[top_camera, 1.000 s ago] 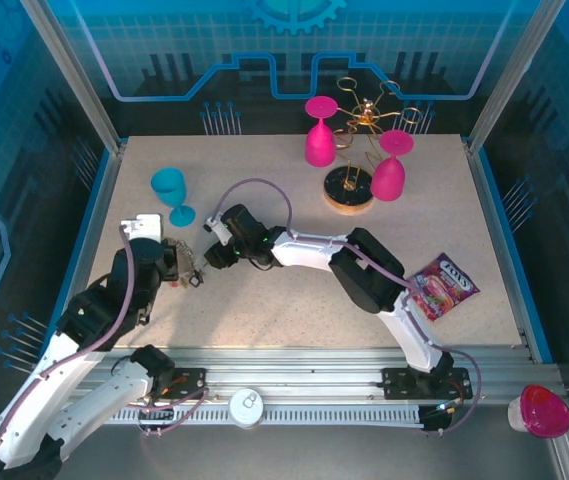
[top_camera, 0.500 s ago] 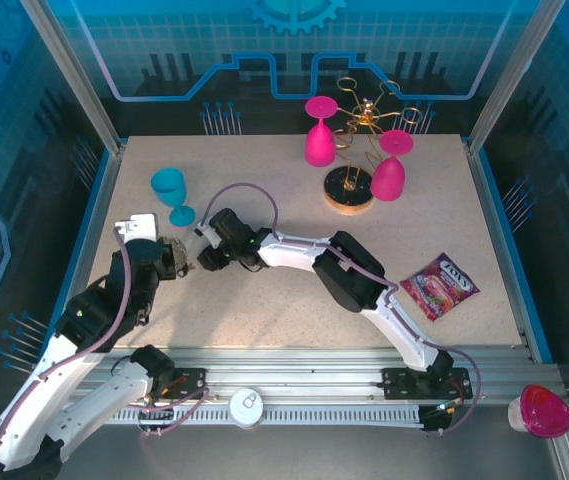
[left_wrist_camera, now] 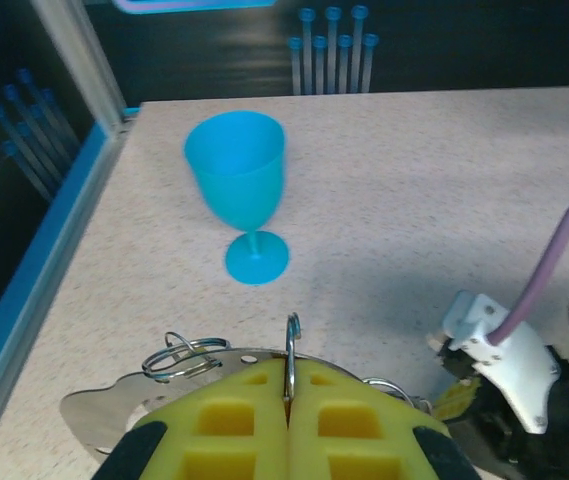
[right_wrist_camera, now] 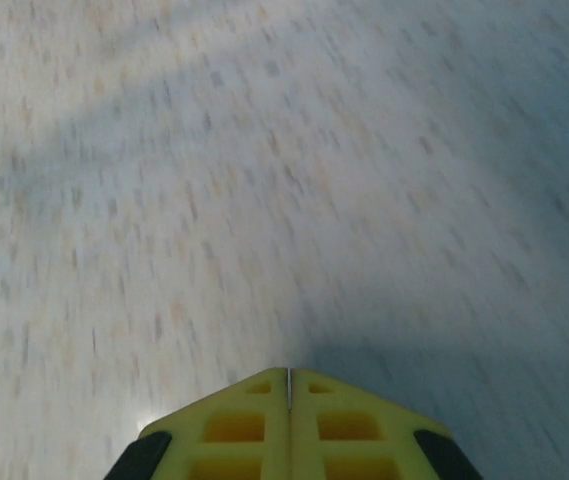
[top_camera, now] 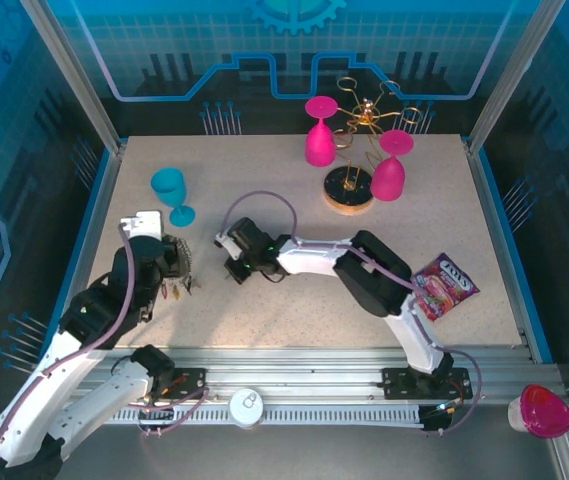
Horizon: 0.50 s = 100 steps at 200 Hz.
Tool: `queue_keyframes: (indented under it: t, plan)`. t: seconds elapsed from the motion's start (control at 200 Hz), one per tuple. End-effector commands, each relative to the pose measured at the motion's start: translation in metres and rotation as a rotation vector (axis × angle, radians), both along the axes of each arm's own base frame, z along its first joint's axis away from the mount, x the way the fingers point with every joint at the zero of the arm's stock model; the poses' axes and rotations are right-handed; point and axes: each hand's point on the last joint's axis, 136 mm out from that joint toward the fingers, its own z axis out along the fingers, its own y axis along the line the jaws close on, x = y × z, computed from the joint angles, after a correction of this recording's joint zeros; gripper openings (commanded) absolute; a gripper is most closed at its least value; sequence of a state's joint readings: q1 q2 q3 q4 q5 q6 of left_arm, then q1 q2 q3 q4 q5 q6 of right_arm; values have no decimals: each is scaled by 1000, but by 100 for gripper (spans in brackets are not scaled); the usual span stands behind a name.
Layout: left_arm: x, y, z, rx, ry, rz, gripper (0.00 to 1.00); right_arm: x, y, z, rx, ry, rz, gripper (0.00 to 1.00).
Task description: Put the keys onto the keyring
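Top view
- Left gripper (top_camera: pixel 177 268): its jaws were pressed together and its tip pointed toward the other arm's tip, with a small metal bundle at its end.
- Keys (top_camera: pixel 180 289): a tiny cluster sat right at the near side of the left gripper's tip, with a red one and a yellow one in it.
- Right gripper (top_camera: pixel 234 273): it was closed with its tip down toward the table (top_camera: pixel 294 320), just to the right of the left gripper's tip and apart from it. Nothing could be seen in it.
- Blue goblet (top_camera: pixel 171 192): it stood upright, near and beyond the left gripper.
- Pink goblets (top_camera: pixel 320 138): there were two, each foot uppermost, well beyond the right gripper and beside the gold wire stand (top_camera: pixel 350 190).
- Snack packet (top_camera: pixel 446 284): it lay well off to the right of the right gripper, beside that arm's forearm.

Left wrist view
- Left gripper: the yellow pads (left_wrist_camera: pixel 234 410) sat flush against each other, pinching a thin metal ring.
- Keyring (left_wrist_camera: pixel 291 335): it stood upright and edge-on, rising out of the seam between the pads.
- Keys: a flat silvery piece lay just left of the pads, with small wire loops (left_wrist_camera: pixel 186 352) above it. Whether it was threaded on the keyring could not be told.
- Right gripper: its white housing and purple cable (left_wrist_camera: pixel 554 260) were just to the right of the pads.
- Blue goblet: it stood upright, straight ahead of the pads.

Right wrist view
- Right gripper: the yellow pads met in a closed seam with nothing between them.
- Table: the speckled surface, blurred, lay below and ahead of the pads.
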<state>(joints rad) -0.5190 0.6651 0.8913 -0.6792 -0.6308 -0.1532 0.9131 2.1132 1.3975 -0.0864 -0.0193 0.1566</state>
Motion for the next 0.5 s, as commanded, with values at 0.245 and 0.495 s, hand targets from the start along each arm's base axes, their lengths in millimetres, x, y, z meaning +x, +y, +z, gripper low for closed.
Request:
queue_keyframes:
  t: [0.245,0.495]
  plan:
    - [25,-132,-12,38,-26,-721,0,-39,-166,17,-160,204,-135,0]
    - [-1,-198,-36,117,0,-1195,0,-53,-206,7,-164,250,-256,0]
